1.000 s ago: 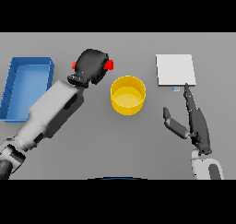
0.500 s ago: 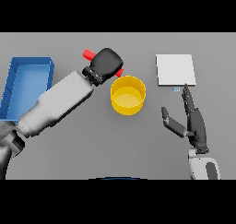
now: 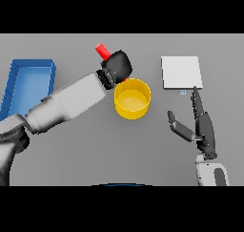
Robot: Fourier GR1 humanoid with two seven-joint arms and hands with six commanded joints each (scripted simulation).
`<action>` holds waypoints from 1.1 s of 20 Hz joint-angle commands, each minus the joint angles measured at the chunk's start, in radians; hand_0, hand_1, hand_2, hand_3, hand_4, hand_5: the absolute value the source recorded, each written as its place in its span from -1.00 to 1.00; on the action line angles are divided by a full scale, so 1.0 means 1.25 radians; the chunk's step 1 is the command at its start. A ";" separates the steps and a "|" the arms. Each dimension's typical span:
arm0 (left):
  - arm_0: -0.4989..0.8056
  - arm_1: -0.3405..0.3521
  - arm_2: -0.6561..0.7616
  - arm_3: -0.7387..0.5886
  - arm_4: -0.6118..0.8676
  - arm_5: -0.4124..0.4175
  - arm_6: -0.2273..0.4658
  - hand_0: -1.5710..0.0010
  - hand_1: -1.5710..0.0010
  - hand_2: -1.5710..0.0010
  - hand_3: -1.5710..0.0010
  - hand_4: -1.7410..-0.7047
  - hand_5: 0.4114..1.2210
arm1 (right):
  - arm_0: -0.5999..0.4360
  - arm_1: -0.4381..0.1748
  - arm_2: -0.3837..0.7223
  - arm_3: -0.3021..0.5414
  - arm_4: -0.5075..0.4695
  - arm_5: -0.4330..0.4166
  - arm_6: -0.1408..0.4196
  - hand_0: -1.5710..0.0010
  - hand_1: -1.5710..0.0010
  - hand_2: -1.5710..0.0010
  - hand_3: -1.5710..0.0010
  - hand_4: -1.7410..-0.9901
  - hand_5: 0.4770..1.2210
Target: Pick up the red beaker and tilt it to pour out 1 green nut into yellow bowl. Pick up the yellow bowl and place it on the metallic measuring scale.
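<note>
Fingers of left hand (image 3: 116,68) clenched round red beaker (image 3: 102,50), tipped at the far rim of yellow bowl (image 3: 132,99) mid-desk (image 3: 95,150). Beaker looks rigid, smooth, light; side grip suits. Bowl: thin, stiff, glossy plastic; take by rim. Right hand (image 3: 204,126) relaxed, straight, near flat metallic scale (image 3: 181,72).

A flat grey table (image 3: 86,150) carries three items, head view: yellow bowl (image 3: 132,99) near centre, w/ a blue tray (image 3: 29,83) at 9 o'clock against the left edge. Metallic scale (image 3: 181,72), a pale square plate w/ a small tab on its near edge, lies at 2 o'clock from the bowl, well apart from it. All three sit flat on the tabletop, none touching another.
</note>
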 commanded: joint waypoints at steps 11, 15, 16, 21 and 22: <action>-0.111 -0.037 -0.152 0.073 -0.074 -0.019 -0.078 -1.00 -1.00 -1.00 -1.00 -0.99 1.00 | 0.007 0.001 0.017 -0.001 0.038 -0.014 -0.005 1.00 1.00 1.00 1.00 0.42 -0.69; -0.145 -0.025 -0.187 0.080 -0.082 -0.006 -0.112 -1.00 -1.00 -1.00 -1.00 -0.98 1.00 | 0.008 0.006 0.022 -0.007 0.050 -0.025 -0.012 1.00 1.00 1.00 1.00 0.42 -0.69; -0.162 -0.014 -0.184 0.074 -0.075 -0.011 -0.121 -1.00 -1.00 -1.00 -1.00 -0.98 1.00 | 0.007 0.001 0.018 -0.010 0.051 -0.025 0.010 1.00 1.00 1.00 1.00 0.42 -0.69; -0.274 0.025 -0.115 0.126 -0.024 0.032 -0.124 -1.00 -1.00 -0.83 -0.61 -0.90 1.00 | -0.004 -0.004 0.015 0.010 0.054 -0.027 -0.017 1.00 1.00 1.00 1.00 0.47 -0.68; -0.303 0.041 -0.097 0.148 -0.008 0.042 -0.139 -1.00 -1.00 -0.86 -0.33 -0.92 1.00 | 0.001 0.004 0.020 0.008 0.047 -0.022 -0.023 1.00 1.00 1.00 1.00 0.48 -0.68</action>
